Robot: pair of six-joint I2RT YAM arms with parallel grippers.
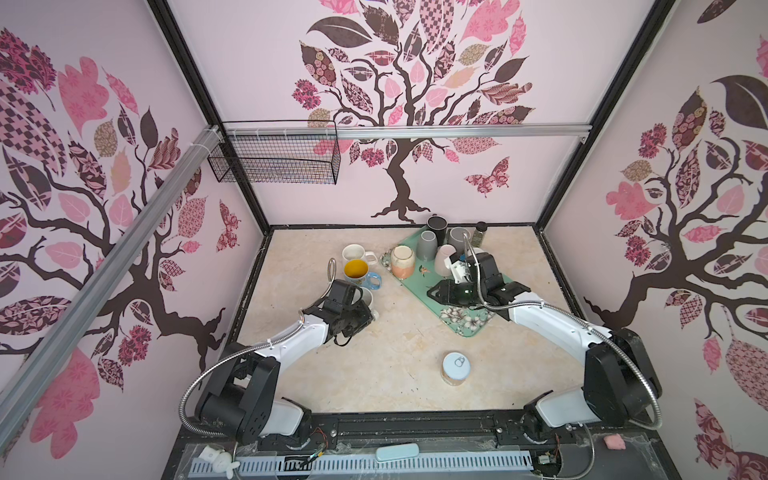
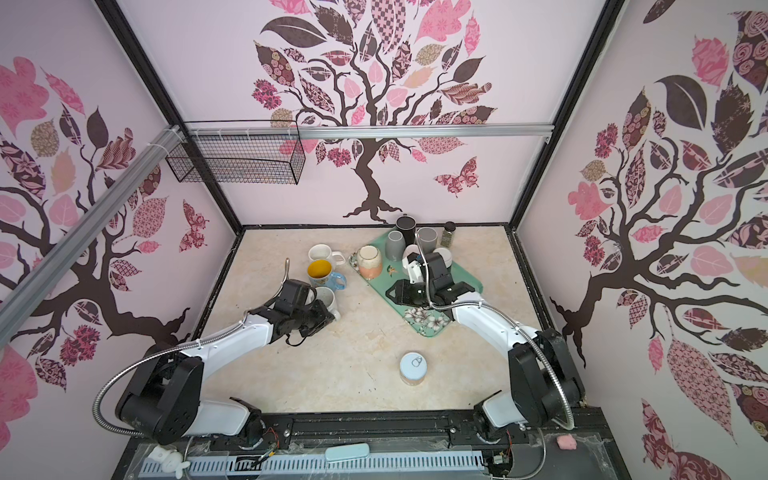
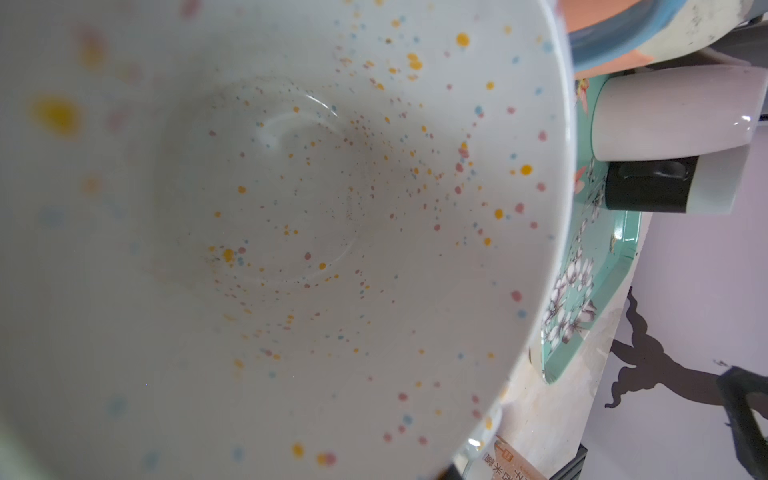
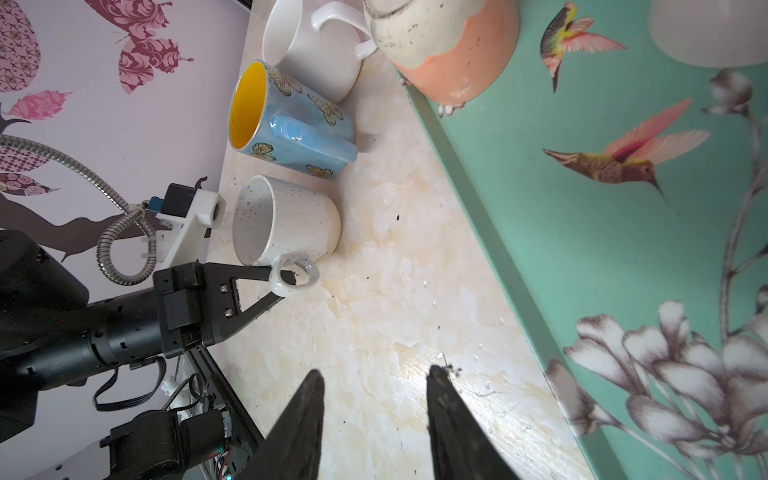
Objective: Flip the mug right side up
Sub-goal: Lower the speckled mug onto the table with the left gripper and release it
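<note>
Right now the left gripper [image 4: 286, 280] has its jaws pinched shut on the handle of the speckled mug [image 4: 286, 224]. One finger is threaded through the loop and the other presses on the outside of it. The speckled mug stands upright on the table [image 4: 395, 291], mouth up, its body just beyond those fingertips. The left wrist view looks straight down into its dotted inside [image 3: 291, 208]. In both top views the arm's wrist hides part of it [image 1: 368, 296] [image 2: 328, 297].

Just past the held mug, on the side away from the left jaws, stands a blue mug [image 4: 307, 129] with a yellow inside, very close to it. Beyond that is a plain white mug [image 4: 316, 50], also mouth up.

The right gripper [image 4: 376, 374] hangs with its jaws apart and nothing between them. Bare table shows in the gap. The edge of the green flowered tray [image 4: 540, 166] runs just beside one fingertip. A peach-and-cream cup [image 4: 449, 41] sits at the tray's rim, well ahead of these jaws. The speckled mug is also ahead of them, off toward the other arm.

A can [image 1: 456, 368] stands alone on the table, well apart from both pairs of jaws.
</note>
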